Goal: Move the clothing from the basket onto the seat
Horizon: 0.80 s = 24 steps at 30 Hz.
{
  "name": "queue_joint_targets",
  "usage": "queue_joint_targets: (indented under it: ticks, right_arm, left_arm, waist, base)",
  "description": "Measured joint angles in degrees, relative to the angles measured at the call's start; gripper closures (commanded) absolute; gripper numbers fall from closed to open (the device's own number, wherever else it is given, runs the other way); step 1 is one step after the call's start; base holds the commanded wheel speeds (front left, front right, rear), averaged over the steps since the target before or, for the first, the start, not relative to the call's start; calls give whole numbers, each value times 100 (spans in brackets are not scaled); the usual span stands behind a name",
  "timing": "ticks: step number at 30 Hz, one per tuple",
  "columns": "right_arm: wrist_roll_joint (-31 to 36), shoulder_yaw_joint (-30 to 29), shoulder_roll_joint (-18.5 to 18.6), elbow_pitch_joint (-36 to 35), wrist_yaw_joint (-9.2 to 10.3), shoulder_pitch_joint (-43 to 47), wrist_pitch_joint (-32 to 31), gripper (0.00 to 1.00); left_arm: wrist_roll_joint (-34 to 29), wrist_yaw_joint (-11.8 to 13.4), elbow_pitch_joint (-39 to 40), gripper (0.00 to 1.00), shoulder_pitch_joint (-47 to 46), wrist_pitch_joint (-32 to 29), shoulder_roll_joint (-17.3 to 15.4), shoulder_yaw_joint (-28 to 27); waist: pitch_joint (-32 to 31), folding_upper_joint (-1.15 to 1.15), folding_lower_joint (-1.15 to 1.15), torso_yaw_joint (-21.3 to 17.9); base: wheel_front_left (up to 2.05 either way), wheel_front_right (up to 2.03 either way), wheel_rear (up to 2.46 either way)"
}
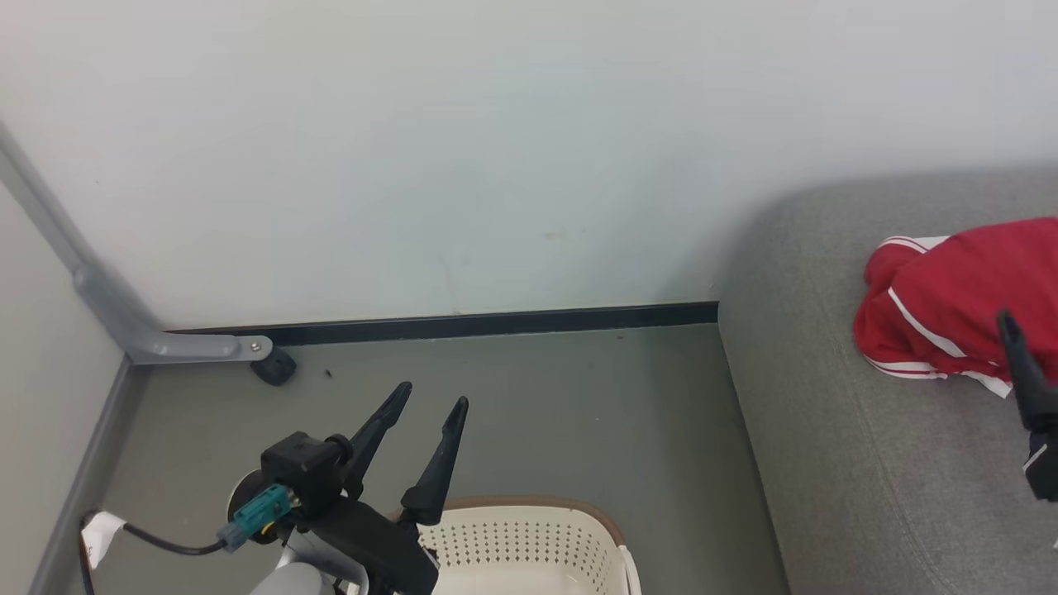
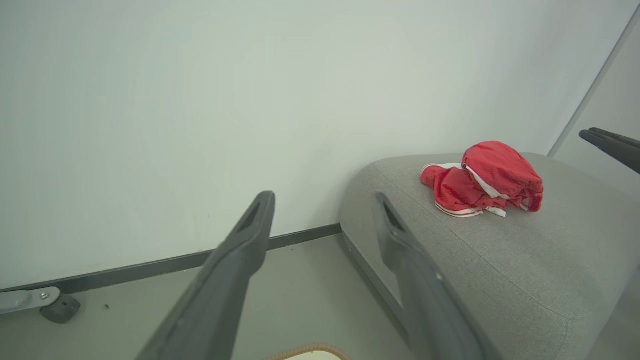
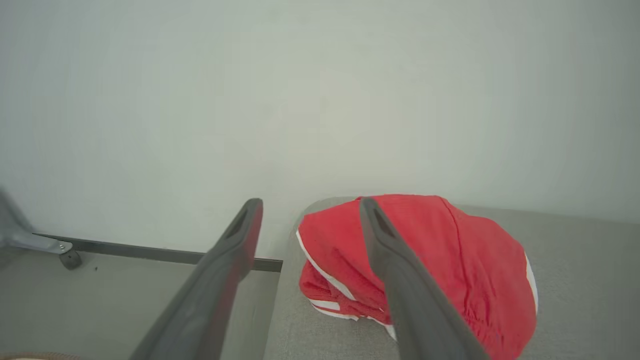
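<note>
Because the clothing [image 1: 950, 306] is lying in a loose red heap on the seat [image 1: 826, 463], neither gripper is carrying anything. The right gripper [image 3: 311, 201] is hanging just above the clothing with its two fingers spread wide. The clothing is resting right under and ahead of its tips. I am guessing the fingers are wide so the soft clothing can fall free onto the seat. The left gripper [image 1: 433, 395] is spreading its fingers wide too, with nothing between them. It is hovering by the basket [image 1: 529, 529], which is sitting just below it and a bit to its right, on the floor [image 1: 537, 397]. I am guessing it is waiting there so it can reach down if more clothing is inside.

The head view is showing the basket's holes and brown rim. The bit of its inside that shows is looking pale, with no red. The picture edge is cutting off the rest, so I cannot tell if more is in there. The left wrist view is showing all of the clothing from the side, well ahead and to the right of the left gripper, with its white stripes. The right wrist view is showing the clothing up close, partly hiding behind one finger.
</note>
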<state>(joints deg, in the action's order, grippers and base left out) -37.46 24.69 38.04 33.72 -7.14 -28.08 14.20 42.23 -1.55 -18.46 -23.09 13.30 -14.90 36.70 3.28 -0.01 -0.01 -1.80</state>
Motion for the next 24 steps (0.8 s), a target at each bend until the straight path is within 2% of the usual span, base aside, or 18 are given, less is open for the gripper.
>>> queue_joint_targets:
  ticks: [4, 10, 14, 24]
  right_arm:
    - [-130, -113, -141, -369, 31, 477, 2, 0]
    - [-207, -244, -438, -957, 257, 1086, 4, 0]
    - [-265, -338, -591, -1151, 268, 1277, 5, 0]
    - [-277, -539, -1006, -1618, 520, 1838, 7, 0]
  left_arm:
    - [1, 131, 45, 0, 150, 0, -71, -122]
    - [53, 328, 98, 0, 417, 45, -178, -335]
    - [114, 417, 130, 0, 606, 53, -186, -461]
    - [118, 617, 275, 0, 922, 69, -170, -722]
  waist:
    - [-143, 0, 0, 172]
    - [-302, 0, 1, 403]
    - [-369, 0, 0, 480]
    - [-420, 0, 1, 602]
  base:
    - [0, 0, 0]
    - [0, 0, 0]
    - [0, 0, 0]
    - [0, 0, 0]
